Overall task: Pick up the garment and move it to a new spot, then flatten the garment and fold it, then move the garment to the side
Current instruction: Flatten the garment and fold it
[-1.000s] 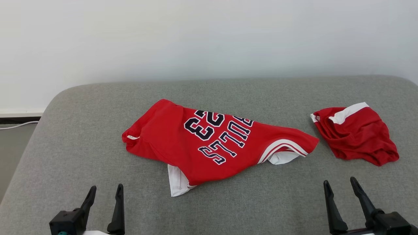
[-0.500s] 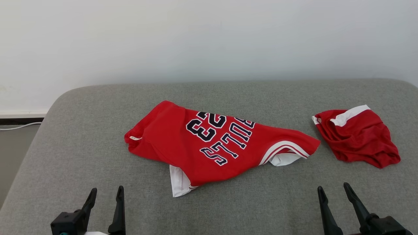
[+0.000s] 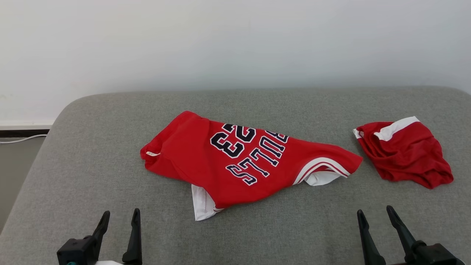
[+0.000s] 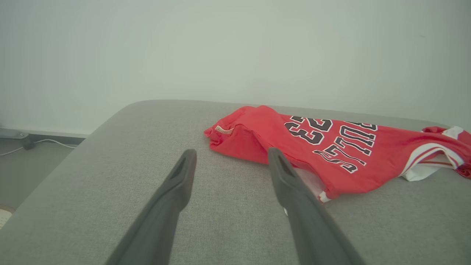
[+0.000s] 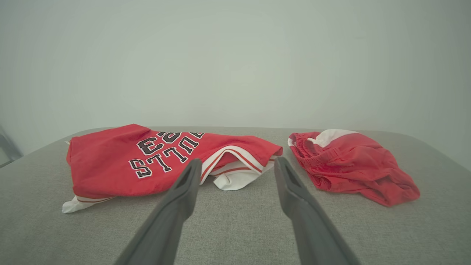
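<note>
Red jersey [image 3: 235,162] lies crumpled in the middle of the grey padded surface [image 3: 92,165], the left gripper [image 3: 121,211] and right gripper [image 3: 374,209] wait wide open and empty before it, so the pick-up seems not begun: next, reach and pinch its near edge.

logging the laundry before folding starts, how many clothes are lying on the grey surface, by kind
jerseys: 1, the red jersey with dark lettering
shorts: 1, the red shorts with a white band
total: 2, lying apart on the grey cushion
</note>
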Available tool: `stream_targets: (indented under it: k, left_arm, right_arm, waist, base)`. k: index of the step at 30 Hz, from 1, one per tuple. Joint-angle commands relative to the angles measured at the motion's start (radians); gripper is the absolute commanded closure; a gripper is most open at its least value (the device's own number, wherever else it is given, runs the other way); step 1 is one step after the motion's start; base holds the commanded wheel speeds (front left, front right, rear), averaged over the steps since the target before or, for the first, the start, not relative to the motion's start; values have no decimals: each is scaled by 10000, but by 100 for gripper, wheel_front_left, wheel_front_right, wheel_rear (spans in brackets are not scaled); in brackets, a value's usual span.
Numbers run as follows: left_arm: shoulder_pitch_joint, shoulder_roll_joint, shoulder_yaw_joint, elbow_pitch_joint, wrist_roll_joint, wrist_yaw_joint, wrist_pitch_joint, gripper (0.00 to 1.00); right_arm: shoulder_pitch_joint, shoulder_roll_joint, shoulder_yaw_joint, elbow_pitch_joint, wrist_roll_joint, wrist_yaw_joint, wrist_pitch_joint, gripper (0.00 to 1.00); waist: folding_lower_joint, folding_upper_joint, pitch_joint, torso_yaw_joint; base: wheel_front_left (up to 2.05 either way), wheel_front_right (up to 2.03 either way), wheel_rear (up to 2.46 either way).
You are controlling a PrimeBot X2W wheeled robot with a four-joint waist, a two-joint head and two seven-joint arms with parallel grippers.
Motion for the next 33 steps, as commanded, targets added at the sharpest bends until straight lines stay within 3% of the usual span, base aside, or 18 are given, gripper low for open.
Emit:
stream_targets:
  k: [1,5,13,14,21,33]
  left_arm:
    - [-377,232,437,-234,57,19,-77,0]
    - [-440,247,447,-256,65,24,-73,0]
    - [-849,237,334,-390,240,-68,-42,0]
    - [-849,237,334,-390,240,-68,-42,0]
    - [-1396,-52,268,-310,421,-274,-61,0]
    - [-2492,-981,160,526,766,-1258,-99,0]
  right_arm:
    - [-408,-110,256,-221,82,-2,-135,0]
    - [-631,-110,874,-173,70,-2,-135,0]
    - [-2163,-110,4230,894,609,-2,-135,0]
    - [-2163,-110,4230,894,609,-2,-135,0]
    - [-4140,-110,6279,2846,1282,-2,-135,0]
    - [-6655,-110,7662,5834,2144,-2,-135,0]
  waist:
    - [0,0,9,19]
    - [0,0,72,77]
    - [0,0,469,555]
    - [0,0,469,555]
    - [0,0,1099,1502]
    - [0,0,2023,3183]
  base:
    - [0,0,0]
    - [0,0,0]
    - [0,0,0]
    - [0,0,0]
    - [0,0,0]
    - [0,0,0]
